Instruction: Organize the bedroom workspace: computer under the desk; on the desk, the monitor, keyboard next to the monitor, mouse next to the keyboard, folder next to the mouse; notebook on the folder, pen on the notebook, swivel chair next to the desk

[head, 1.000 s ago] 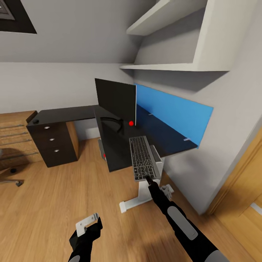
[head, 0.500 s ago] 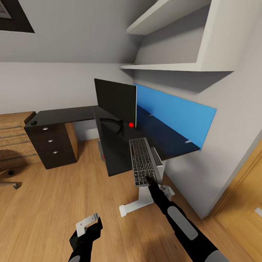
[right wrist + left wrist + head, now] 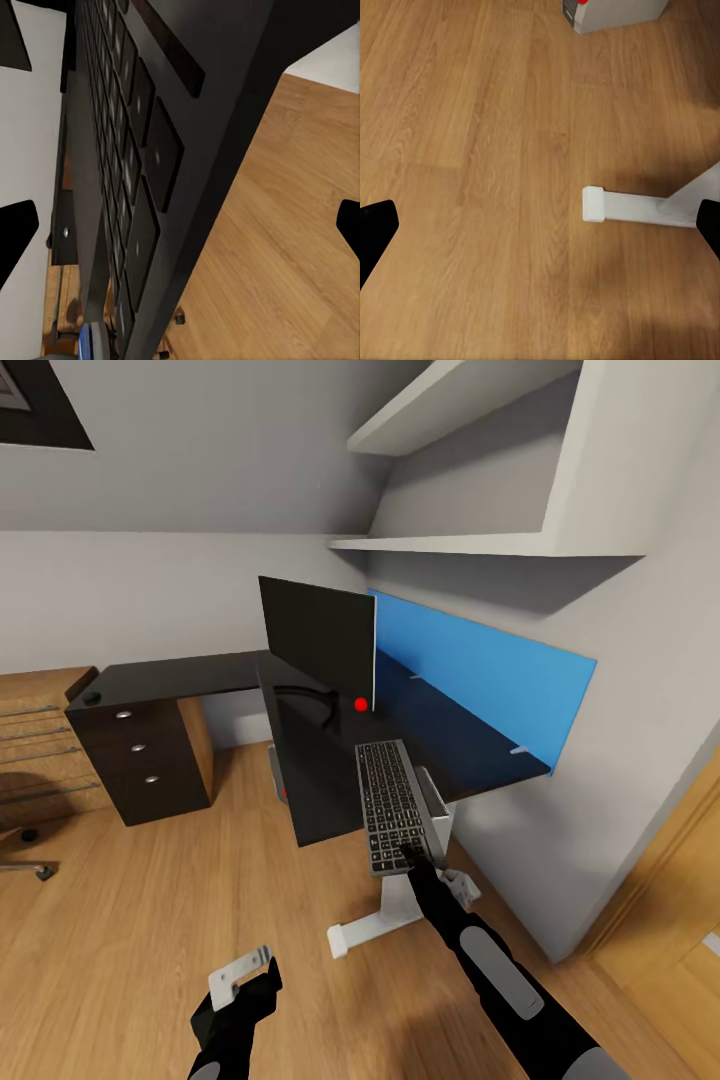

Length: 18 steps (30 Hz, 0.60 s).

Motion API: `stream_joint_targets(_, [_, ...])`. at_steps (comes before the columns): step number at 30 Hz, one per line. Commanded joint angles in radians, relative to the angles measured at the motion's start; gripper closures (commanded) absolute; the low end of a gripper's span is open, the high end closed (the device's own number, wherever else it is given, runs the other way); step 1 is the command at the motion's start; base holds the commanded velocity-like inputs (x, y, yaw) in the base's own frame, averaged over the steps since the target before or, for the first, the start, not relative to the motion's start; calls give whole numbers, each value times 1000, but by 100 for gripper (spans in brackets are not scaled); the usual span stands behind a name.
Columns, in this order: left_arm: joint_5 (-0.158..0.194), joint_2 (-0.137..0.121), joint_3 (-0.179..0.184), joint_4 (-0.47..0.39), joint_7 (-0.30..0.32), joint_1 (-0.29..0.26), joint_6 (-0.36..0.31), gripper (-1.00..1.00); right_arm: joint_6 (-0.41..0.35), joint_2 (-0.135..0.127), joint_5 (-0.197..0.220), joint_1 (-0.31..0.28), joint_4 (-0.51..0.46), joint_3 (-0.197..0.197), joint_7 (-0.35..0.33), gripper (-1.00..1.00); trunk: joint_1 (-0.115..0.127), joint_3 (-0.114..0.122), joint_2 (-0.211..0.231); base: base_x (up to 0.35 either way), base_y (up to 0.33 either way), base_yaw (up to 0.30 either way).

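The black desk [image 3: 320, 780] carries the monitor [image 3: 318, 632] at its back. The keyboard [image 3: 388, 805] lies lengthwise in front of the monitor, its near end sticking out past the desk's front edge. My right gripper [image 3: 410, 857] is at that near end; in the right wrist view its fingertips [image 3: 16, 244] stand wide apart, open, with the keyboard [image 3: 127, 187] close up between them. My left gripper [image 3: 240, 975] hangs open low over the floor. The computer [image 3: 282, 778] stands under the desk, also seen as the computer [image 3: 615, 10]. The small dark mouse [image 3: 93, 698] sits on the desk's far left end.
A black drawer unit [image 3: 145, 760] holds up the desk's left wing, with low wood shelving [image 3: 40, 750] beside it. The chair's base [image 3: 25, 855] pokes in at the left. The white desk leg [image 3: 385, 920] stands on the floor [image 3: 472, 187]. An oak door [image 3: 680, 930] is at the right.
The head view shifted slightly a second ago and has since held still. Keyboard, right gripper and left gripper keep almost the same places.
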State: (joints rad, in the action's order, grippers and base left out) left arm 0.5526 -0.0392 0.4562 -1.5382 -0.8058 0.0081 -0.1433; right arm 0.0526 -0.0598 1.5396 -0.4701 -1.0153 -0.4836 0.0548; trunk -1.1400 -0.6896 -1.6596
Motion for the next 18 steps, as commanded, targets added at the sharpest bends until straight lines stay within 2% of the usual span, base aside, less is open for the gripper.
stream_joint_targets(1, [2, -1, 1, -2, -6, 0, -5, -100, 6, -1, 8, -1, -2, -4, 5, -100, 0, -1, 0, 0, 0, 0])
stream_joint_targets(15, [4, -1, 1, 1, -4, 0, -5, -100, 4, -2, 8, -1, -2, -4, 4, -100, 0, -1, 0, 28, 12, 0])
stream_joint_targets(16, [4, -1, 1, 1, -4, 0, -5, -100, 4, -2, 8, -1, -2, -4, 4, 100, 0, -1, 0, 0, 0, 0])
stream_joint_targets(18, [4, -1, 1, 1, -4, 0, -5, -100, 4, -2, 8, -1, -2, -4, 5, 100, 0, -1, 0, 0, 0, 0])
